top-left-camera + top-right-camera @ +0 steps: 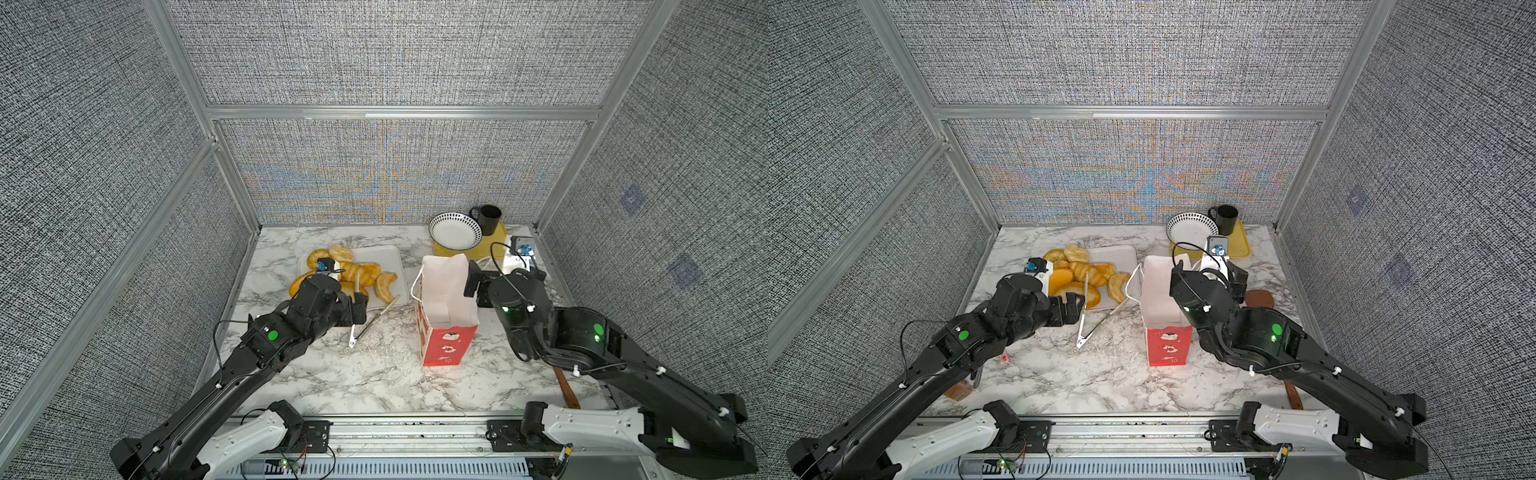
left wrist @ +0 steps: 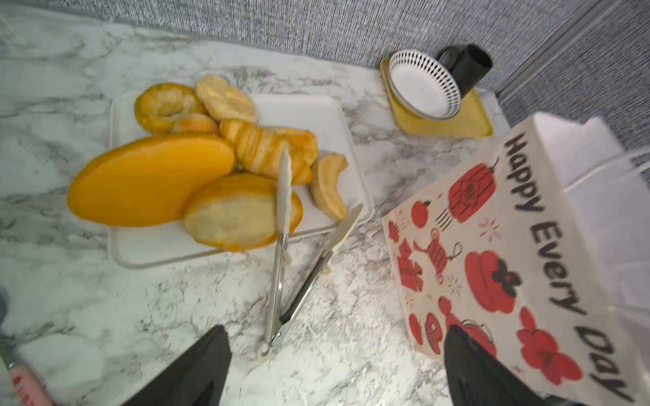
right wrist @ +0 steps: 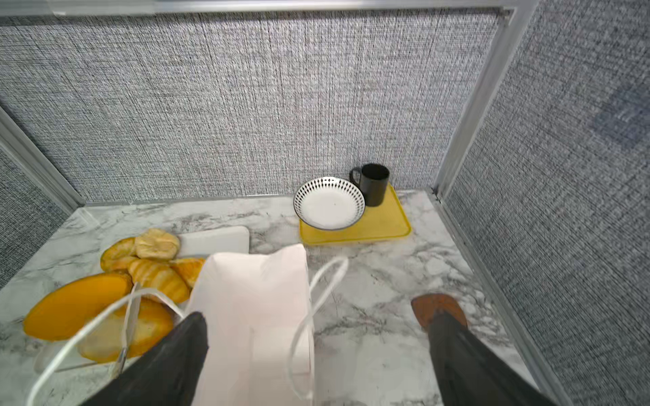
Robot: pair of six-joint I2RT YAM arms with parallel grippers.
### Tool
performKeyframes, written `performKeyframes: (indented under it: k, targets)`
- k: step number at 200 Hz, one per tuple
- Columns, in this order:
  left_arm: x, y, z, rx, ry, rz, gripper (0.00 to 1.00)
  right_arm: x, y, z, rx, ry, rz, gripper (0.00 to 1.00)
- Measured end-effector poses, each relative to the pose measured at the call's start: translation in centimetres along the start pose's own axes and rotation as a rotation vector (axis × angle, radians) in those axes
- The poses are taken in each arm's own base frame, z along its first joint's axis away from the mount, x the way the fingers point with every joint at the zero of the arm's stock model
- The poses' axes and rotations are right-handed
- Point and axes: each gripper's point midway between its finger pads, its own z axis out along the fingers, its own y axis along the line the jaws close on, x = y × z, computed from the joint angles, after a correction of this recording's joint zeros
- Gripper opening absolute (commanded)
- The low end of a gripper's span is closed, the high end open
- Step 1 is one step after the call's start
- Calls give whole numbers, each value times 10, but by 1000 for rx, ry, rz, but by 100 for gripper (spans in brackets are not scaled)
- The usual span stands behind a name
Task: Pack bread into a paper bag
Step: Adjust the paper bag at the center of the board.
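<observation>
The black left gripper [image 1: 1069,307] is hovering, fingers spread wide, by golden-orange bread pieces [image 1: 353,272] lying on a white rectangular tray [image 1: 388,253]. Right of them, the upright red-and-white paper bag [image 1: 446,291] is standing, the black right gripper [image 3: 318,316] gaping at its rim.

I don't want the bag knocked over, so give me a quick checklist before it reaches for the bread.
1. Left claw open and empty: ok.
2. Right claw open, by the top of the bag: ok.
3. Bag upright, mouth open: ok.
4. Bread piled on the white tray: ok.
5. Way to the bread free: not ok, tongs lie across a loaf and the tray's rim.
6. Room inside the bag: cannot tell, its bottom is hidden.
</observation>
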Motion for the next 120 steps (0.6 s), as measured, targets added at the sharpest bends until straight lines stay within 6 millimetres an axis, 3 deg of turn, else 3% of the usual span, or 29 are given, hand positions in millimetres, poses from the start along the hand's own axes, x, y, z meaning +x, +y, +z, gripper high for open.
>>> performKeyframes:
  k: [31, 51, 78, 120]
  targets:
    - [41, 26, 14, -78, 66, -10, 98, 25, -15, -3, -13, 43, 53, 99]
    - [55, 34, 20, -102, 88, -21, 98, 50, -15, 2, -8, 81, 39, 99]
    - [61, 37, 27, -123, 108, -26, 98, 80, -1, 13, -29, 139, 16, 99]
    - [60, 38, 26, -115, 83, -43, 98, 87, 8, 17, -46, 143, 63, 98]
